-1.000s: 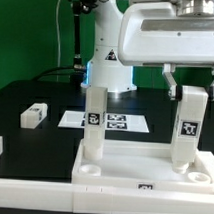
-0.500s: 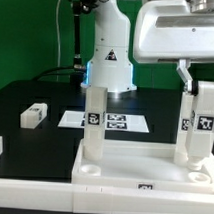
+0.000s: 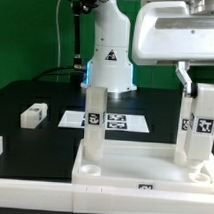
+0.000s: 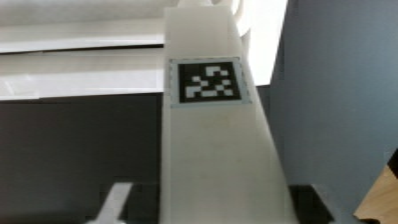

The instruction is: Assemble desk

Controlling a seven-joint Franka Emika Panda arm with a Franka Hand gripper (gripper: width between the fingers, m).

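We have the tabletop panel (image 3: 133, 161) lying flat, rim up, on the black surface (image 3: 39, 143). It sits near the camera and runs from the middle out to the exterior view's right edge. A round socket (image 3: 90, 169) shows at its near corner on the exterior view's left.

Two legs stand upright in the panel. The left leg (image 3: 95, 120) is at the far corner on the exterior view's left. The right leg (image 3: 201, 123) is on the exterior view's right. Each shows a black-and-white tag toward the camera.

The gripper (image 3: 201, 88) holds a third leg in front of the right leg. One of the fingers (image 3: 184, 78) hangs just beside the leg on the exterior view's left; the other is cut off by the frame edge.

In the wrist view the third leg (image 4: 217, 130) fills the middle, tag (image 4: 210, 80) facing the camera, and it runs down between the gripper (image 4: 214, 205) tips. The fingers pinch the leg.

A loose leg (image 3: 35, 113) lies on its side on the surface, far on the exterior view's left and well apart from the panel. The marker board (image 3: 119, 122) lies flat beyond the panel, in front of the robot base (image 3: 109, 60).
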